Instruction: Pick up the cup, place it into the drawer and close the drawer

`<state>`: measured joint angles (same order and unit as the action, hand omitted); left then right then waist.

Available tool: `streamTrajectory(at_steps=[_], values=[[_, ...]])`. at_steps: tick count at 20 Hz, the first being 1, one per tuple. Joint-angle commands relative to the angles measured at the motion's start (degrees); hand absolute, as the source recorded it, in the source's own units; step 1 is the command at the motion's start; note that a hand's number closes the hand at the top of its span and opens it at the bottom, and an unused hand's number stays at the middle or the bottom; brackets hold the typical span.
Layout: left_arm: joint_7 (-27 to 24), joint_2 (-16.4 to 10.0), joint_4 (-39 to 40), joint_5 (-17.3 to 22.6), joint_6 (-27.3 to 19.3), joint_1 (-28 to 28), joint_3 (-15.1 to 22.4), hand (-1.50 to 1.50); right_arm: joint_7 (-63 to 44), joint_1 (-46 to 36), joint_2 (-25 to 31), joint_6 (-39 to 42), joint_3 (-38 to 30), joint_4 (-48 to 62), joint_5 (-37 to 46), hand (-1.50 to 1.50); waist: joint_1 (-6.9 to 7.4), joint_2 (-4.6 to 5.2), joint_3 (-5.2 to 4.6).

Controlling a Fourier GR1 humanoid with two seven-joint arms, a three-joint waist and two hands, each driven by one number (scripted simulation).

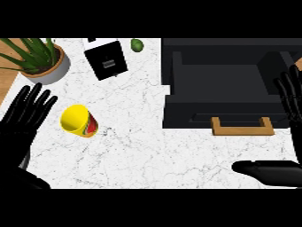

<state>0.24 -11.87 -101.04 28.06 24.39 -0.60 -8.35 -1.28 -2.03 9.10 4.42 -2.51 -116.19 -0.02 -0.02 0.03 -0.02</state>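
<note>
A yellow cup [79, 120] with a red patterned side lies tipped on the white marble counter [140, 150], its mouth facing the upper left. My left hand [19, 122] is open just left of it, fingers straight and apart from the cup. The dark drawer [228, 84] is pulled open at the right, its wooden handle [242, 127] at the front and nothing visible inside. My right hand [300, 119] is open at the right edge beside the drawer's front, fingers up and thumb stretched left.
A potted green plant [39, 60] stands at the back left. A black and white box [105, 58] lies behind the cup, with a small green fruit [137, 44] near the counter's far edge. Wooden floor shows at the left.
</note>
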Motion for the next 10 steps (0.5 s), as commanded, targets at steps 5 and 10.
streamTrajectory(at_steps=[5, 10], values=[[-7.34, -0.8, 11.97, -7.98, 0.54, 1.02, -3.49, -1.5, -0.18, -1.35, -2.47, -1.82, 2.94, 0.48, 4.46, -1.5, 0.01, 0.0, -0.01], [-13.1, -2.23, 24.3, -12.57, 0.08, 5.74, -5.63, -1.5, 3.29, -1.09, -0.76, 1.02, -0.54, 4.52, 2.04, -1.5, -0.16, 0.04, 0.0]])
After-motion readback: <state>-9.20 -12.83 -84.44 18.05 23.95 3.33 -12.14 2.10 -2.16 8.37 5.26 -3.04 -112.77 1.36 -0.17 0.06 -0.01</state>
